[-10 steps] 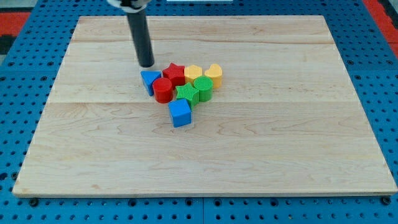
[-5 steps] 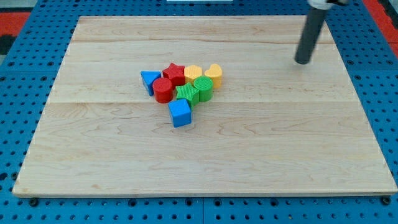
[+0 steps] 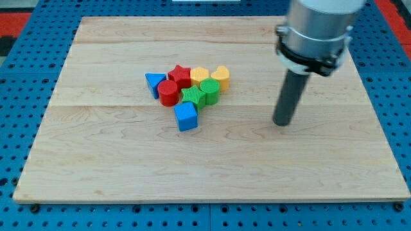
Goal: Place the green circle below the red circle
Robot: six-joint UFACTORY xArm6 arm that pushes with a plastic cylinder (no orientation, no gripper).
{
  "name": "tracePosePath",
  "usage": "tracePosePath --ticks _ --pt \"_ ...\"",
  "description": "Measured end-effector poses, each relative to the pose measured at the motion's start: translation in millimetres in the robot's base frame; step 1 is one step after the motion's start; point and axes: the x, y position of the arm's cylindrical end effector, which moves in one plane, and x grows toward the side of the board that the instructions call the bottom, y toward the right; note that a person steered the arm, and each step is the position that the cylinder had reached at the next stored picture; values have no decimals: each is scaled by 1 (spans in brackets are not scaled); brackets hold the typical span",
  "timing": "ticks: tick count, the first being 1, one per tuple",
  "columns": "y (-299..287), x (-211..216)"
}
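Note:
The green circle [image 3: 210, 90] sits at the right of a tight cluster, touching a green star [image 3: 192, 97] on its left. The red circle [image 3: 169, 93] sits at the cluster's left, beside the green star. My tip [image 3: 282, 122] rests on the board well to the right of the cluster, about a hundred pixels right of the green circle and a little lower. It touches no block.
A red star [image 3: 180, 76], a yellow block [image 3: 199, 75] and a yellow heart-like block [image 3: 220, 76] line the cluster's top. A blue triangle [image 3: 154, 83] is at its left. A blue cube [image 3: 186, 117] lies just below. The wooden board [image 3: 96, 160] sits on blue pegboard.
My rod went from the blue triangle's top far to the upper right, then came down to the cluster's right, with more of the arm showing. No block has moved.

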Motion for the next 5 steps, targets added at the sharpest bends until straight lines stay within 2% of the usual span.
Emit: tracePosePath --ticks 1,2,3,4,5 --pt "-29 -48" --pt "-73 -45" --pt "-104 -61" --pt "-105 -92" --pt "-141 -92"
